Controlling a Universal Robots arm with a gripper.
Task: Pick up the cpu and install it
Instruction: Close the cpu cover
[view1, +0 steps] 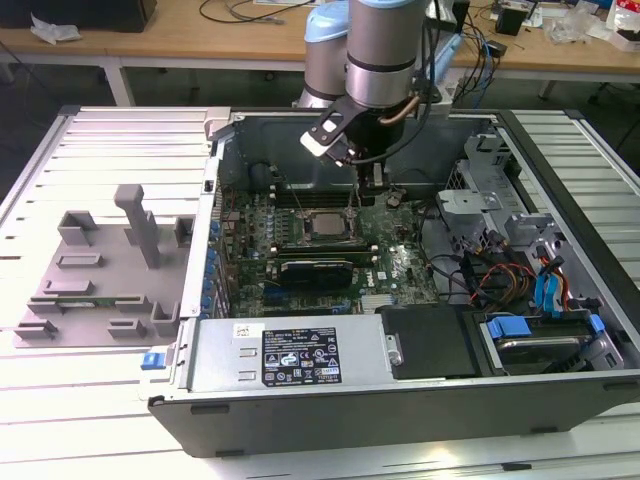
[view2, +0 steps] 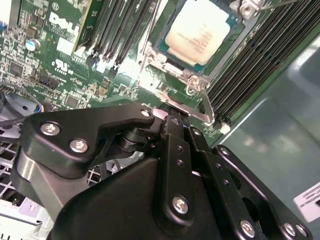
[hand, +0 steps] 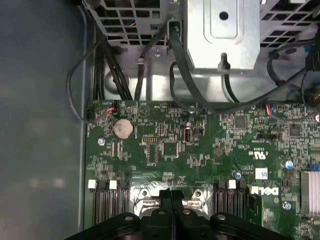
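An open computer case (view1: 300, 410) lies flat on a ribbed metal table, its green board (hand: 200, 150) facing up. A robot arm reaches down into the case from above.

The cpu (view2: 197, 31) is a small flat square with a pale silvery top. It sits level inside the dark metal-framed socket on the board, between two banks of black memory slots (view2: 260, 60). It is not in the robot's grasp.

The gripper (hand: 171, 196) hangs low over the board just beside the socket. In the first wrist view its two black fingers are pressed together, with only a thin line between them and nothing visibly held. A bright metal part of the socket frame (view2: 197, 102) lies between the fingertips and the chip. Whether the fingers touch it cannot be told.

A grey plastic holder block (view1: 90, 300) rests on the table outside the case, toward the exterior view's left.

The chip looks light, thin and rigid — unlikely to flex. Its smooth metal top would probably be slippery. The underside and the socket contacts are likely delicate, so tilting or pressing could do damage. The safest hold appears to be on two opposite edges of the darker rim — keeping the chip flat.
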